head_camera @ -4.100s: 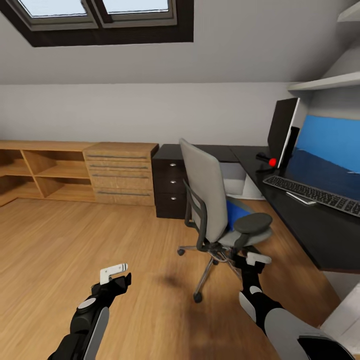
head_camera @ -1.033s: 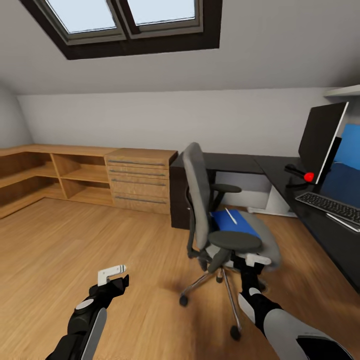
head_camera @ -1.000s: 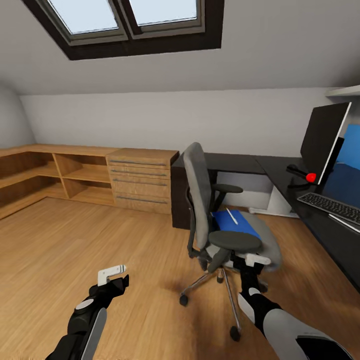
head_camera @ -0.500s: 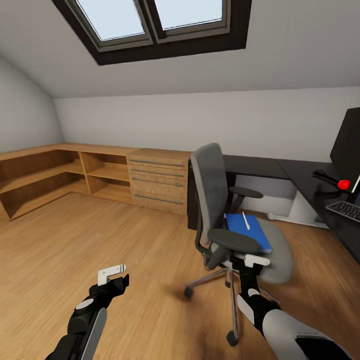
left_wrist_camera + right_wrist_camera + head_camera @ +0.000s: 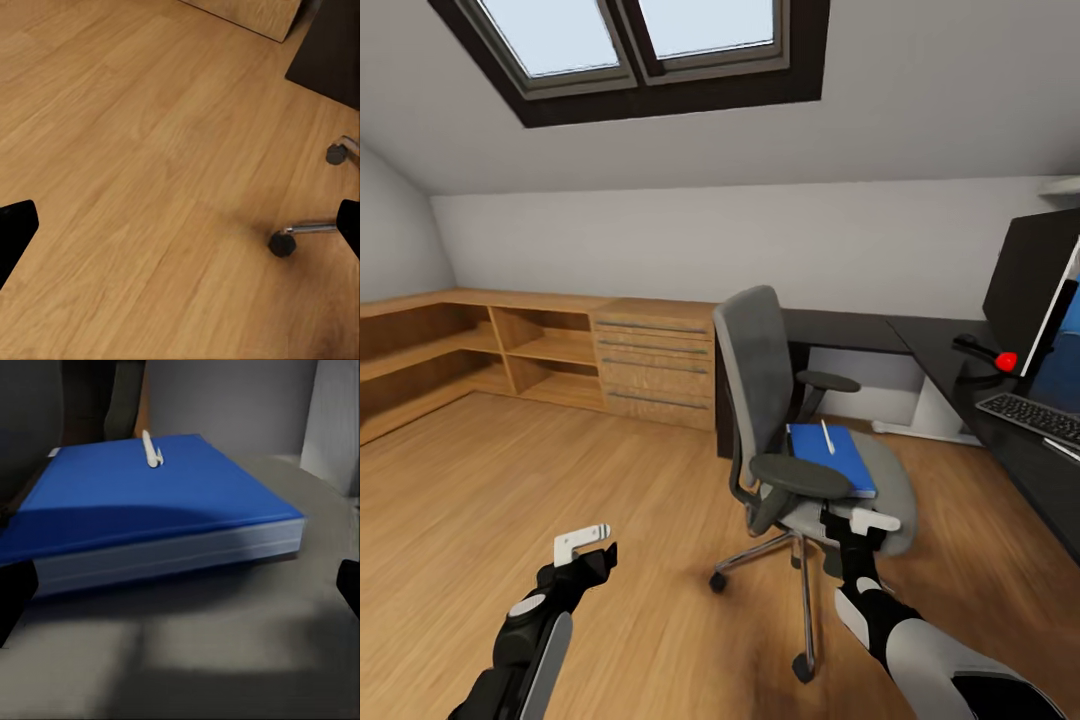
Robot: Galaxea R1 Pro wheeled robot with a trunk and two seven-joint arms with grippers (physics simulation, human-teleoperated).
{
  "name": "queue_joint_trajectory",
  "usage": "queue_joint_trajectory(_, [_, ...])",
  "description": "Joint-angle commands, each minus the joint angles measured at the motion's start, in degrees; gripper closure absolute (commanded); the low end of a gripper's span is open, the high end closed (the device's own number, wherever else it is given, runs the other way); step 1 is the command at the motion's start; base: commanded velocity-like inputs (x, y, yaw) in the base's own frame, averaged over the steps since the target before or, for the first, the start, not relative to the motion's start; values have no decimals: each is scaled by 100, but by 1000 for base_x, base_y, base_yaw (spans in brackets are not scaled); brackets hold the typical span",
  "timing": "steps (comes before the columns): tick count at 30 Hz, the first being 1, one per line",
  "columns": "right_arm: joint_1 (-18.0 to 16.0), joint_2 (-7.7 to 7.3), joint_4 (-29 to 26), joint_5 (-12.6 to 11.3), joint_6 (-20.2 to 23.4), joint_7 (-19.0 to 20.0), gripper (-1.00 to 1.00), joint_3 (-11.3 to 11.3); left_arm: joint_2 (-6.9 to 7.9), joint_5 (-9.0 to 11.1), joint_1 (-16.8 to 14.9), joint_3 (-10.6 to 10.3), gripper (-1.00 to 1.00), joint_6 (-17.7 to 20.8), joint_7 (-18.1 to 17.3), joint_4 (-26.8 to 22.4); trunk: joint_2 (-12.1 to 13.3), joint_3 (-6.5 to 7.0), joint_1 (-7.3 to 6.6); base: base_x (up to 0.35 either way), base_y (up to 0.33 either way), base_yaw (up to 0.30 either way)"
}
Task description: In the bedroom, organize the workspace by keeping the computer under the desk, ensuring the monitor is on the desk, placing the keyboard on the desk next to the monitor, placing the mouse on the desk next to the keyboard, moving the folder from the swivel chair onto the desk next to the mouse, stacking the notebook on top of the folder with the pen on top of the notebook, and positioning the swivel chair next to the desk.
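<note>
The folder point(image 5: 830, 459) lay flat on the seat of the chair point(image 5: 800, 440), with the pen point(image 5: 826, 436) resting on top of it. The right hand point(image 5: 857, 522) hovered low at the front edge of the seat, just in front of the near armrest, its fingers spread wide and pinching nothing. The left hand point(image 5: 584, 545) hung over the floor point(image 5: 510, 470) well left of the chair, fingers also spread and empty.

To lift the folder well, the right hand would probably need to slide in level with the seat and close on the folder's thick near edge point(image 5: 172, 551), keeping it flat so the pen point(image 5: 151, 448) did not roll off.

The near armrest crowded the approach, so coming in from the seat's front looked safer. The counter point(image 5: 1000, 440) stood right of the chair, carrying the keyboard point(image 5: 1032, 416) and monitor point(image 5: 1035, 280); open floor lay left of the chair.
</note>
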Motion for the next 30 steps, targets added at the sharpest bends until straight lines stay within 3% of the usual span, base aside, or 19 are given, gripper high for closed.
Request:
queue_joint_trajectory(1, [-5, 0, 2, -10, -24, 13, -100, -26, -4, 64, -2, 12, -100, 22, 44, -67, -3, -6, -1, 0, 0, -259])
queue_joint_trajectory(10, [-5, -177, -3, -40, -15, 5, -100, -51, -25, 68, -2, 94, -100, 22, 52, -179, -3, -6, -1, 0, 0, -240])
queue_joint_trajectory(19, [-5, -223, -4, -84, 12, 6, -100, -100, -34, 68, -2, 93, -100, 22, 60, -181, -3, -6, -1, 0, 0, -45])
queue_joint_trajectory(22, [-5, -276, -3, -386, 67, 41, -100, -354, -34, 68, -2, 93, -100, 22, 60, -181, -3, -6, -1, 0, 0, -2])
queue_joint_trajectory(23, [-5, -312, -8, -779, 180, 177, -100, -605, -34, 68, -2, 92, -100, 22, 60, -181, -3, -6, -1, 0, 0, 0])
queue_joint_trajectory(26, [-5, -341, -16, -1087, 310, 397, -100, -717, -34, 68, -2, 92, -100, 22, 60, -181, -3, -6, -1, 0, 0, 0])
queue_joint_trajectory(30, [-5, -491, -24, -1716, 687, 872, -100, -849, -34, 68, -2, 91, -100, 22, 60, -181, -3, -6, -1, 0, 0, 0])
